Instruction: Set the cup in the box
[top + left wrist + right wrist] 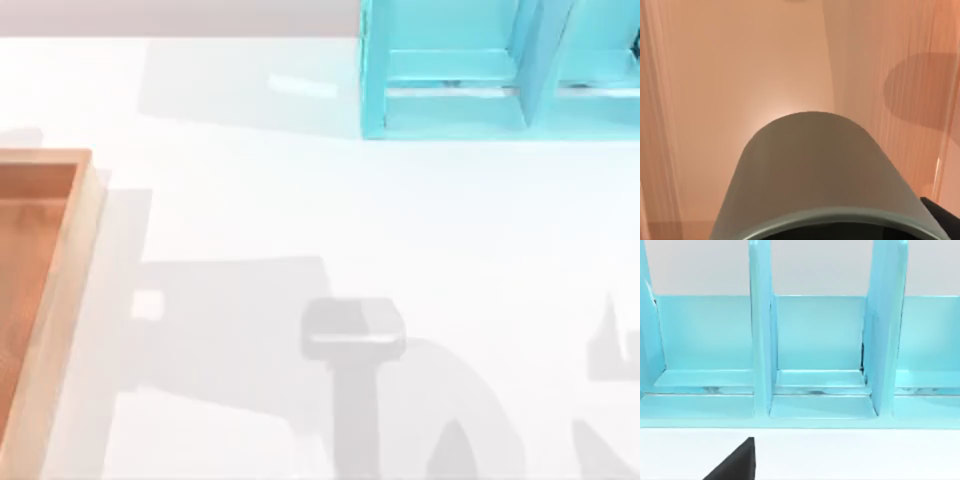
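The cup (810, 170) hung over the box (75, 250) floor at nine o'clock; left gripper's grip untellable. Released tilted, it might topple.

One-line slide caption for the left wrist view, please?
Grey cup seen close over the box's orange floor, casting a round shadow.

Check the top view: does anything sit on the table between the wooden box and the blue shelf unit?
Nothing does. In the top view the white table between the box and the blue shelf unit carries only shadows.
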`<action>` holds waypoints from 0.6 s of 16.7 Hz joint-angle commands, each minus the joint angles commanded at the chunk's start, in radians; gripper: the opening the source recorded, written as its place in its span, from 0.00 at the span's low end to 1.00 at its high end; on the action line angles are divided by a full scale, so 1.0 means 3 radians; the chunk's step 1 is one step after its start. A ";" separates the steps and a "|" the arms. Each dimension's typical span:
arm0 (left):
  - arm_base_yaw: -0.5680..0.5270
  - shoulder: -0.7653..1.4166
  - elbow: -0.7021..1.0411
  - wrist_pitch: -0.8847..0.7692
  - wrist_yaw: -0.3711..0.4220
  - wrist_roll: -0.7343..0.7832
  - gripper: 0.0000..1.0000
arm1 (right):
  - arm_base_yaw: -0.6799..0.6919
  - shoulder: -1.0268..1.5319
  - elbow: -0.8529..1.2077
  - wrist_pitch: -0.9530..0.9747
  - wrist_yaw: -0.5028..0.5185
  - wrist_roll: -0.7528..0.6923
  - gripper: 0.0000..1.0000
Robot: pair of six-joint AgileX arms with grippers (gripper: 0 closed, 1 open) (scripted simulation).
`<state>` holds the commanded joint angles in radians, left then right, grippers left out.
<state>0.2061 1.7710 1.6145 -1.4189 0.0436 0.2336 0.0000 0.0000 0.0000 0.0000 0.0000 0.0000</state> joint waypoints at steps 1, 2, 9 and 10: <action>0.0001 0.0001 -0.0011 0.0011 -0.0001 0.0002 0.00 | 0.0000 0.0000 0.0000 0.0000 0.0000 0.0000 1.00; 0.0006 0.0004 -0.0057 0.0057 -0.0001 0.0007 0.00 | 0.0000 0.0000 0.0000 0.0000 0.0000 0.0000 1.00; 0.0081 0.0043 -0.0750 0.0788 0.0010 0.0069 0.00 | 0.0000 0.0000 0.0000 0.0000 0.0000 0.0000 1.00; 0.0086 0.0046 -0.0788 0.0826 0.0011 0.0073 0.00 | 0.0000 0.0000 0.0000 0.0000 0.0000 0.0000 1.00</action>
<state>0.2318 1.7847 1.3780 -1.1713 0.0468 0.2554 0.0000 0.0000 0.0000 0.0000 0.0000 0.0000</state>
